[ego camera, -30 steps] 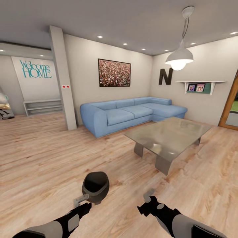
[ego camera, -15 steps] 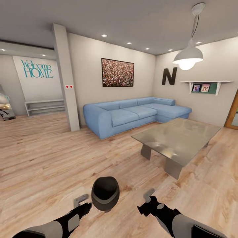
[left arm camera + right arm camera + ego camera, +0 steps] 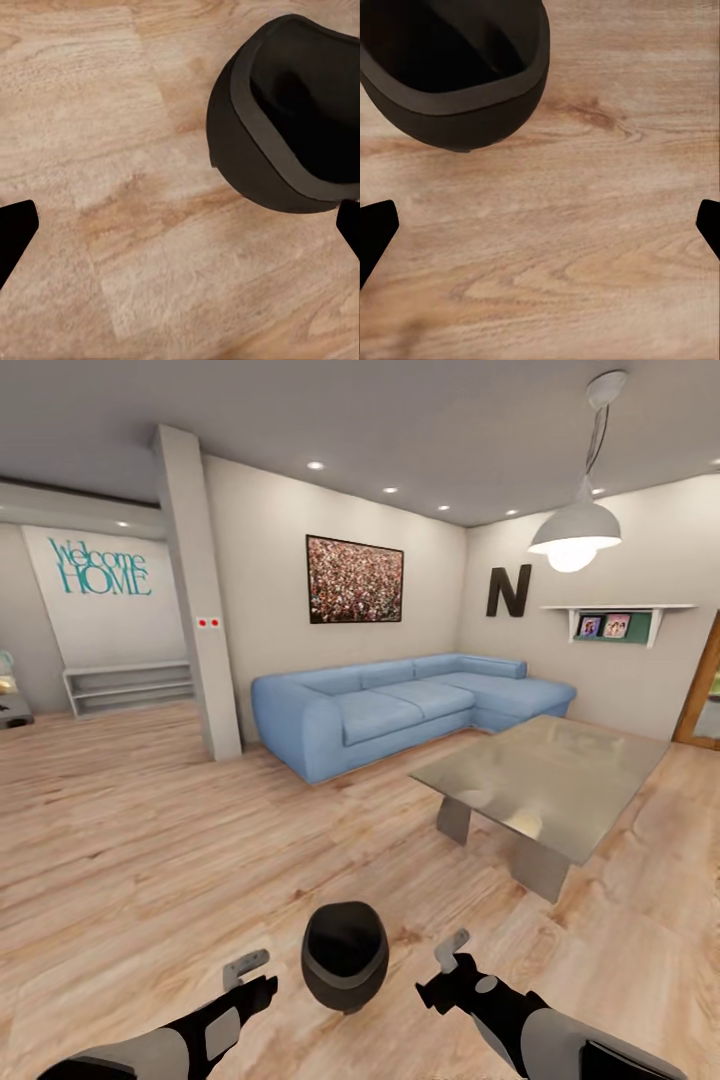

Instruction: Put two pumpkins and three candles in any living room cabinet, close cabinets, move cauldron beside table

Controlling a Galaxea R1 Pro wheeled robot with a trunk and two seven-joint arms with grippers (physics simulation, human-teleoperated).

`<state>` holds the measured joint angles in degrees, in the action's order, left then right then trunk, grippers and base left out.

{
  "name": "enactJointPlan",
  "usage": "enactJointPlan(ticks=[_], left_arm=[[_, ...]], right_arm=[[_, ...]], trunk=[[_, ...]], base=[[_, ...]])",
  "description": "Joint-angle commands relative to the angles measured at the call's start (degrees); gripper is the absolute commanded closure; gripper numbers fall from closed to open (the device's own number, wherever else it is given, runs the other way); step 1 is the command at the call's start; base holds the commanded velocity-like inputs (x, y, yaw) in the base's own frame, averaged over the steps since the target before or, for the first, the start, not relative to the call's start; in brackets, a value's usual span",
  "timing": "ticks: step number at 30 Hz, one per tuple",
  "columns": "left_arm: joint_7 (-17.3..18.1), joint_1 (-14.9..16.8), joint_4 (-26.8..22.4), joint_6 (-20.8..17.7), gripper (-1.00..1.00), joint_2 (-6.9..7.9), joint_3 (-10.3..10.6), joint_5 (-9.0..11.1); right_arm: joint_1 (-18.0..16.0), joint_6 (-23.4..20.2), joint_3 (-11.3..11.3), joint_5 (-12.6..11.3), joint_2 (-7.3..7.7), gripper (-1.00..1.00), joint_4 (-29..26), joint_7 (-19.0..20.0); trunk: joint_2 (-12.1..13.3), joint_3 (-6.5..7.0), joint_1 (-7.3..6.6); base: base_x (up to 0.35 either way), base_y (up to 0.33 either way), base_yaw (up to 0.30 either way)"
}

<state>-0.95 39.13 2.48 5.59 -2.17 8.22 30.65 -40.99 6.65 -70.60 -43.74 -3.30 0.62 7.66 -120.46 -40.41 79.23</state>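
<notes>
Black and glossy, the left gripper (image 3: 247, 972) hangs low over the wooden floor (image 3: 130, 840), its fingers spread apart and holding nothing. Just beside it, between the two arms, the cauldron (image 3: 345, 954) sits on the floor, mouth up. The right gripper (image 3: 447, 956) is likewise spread and empty. Farther right and well apart stands the table (image 3: 548, 778), before a blue sofa (image 3: 400, 705).

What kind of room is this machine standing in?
It looks like a home living room: a blue corner sofa against the wall, a low coffee table in front of it, and a framed picture hanging above. A black cauldron sits on the wooden floor.
</notes>
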Motion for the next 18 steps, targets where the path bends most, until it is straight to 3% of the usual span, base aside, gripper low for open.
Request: enactJointPlan(ticks=[1, 14, 18], left_arm=[[-0.1, 0.1, 0.2, 0.3, -1.00, -0.03, 0.5, 0.4], [-0.1, 0.1, 0.2, 0.1, -1.00, 0.06, 0.4, 0.4], [-0.1, 0.1, 0.2, 0.1, -1.00, 0.06, 0.4, 0.4]], right_arm=[[-0.1, 0.2, -0.4, -0.6, -0.05, -1.00, 0.2, 0.3], [-0.1, 0.2, -0.4, -0.7, -0.04, -1.00, 0.2, 0.3], [-0.1, 0.2, -0.4, -0.7, -0.04, -1.00, 0.2, 0.4]], trunk=[[0.0, -0.06, -0.01], [0.0, -0.06, -0.01], [0.0, -0.06, -0.01]], base=[[0.002, 0.338, -0.208], [0.000, 0.341, -0.279], [0.000, 0.342, -0.144]])
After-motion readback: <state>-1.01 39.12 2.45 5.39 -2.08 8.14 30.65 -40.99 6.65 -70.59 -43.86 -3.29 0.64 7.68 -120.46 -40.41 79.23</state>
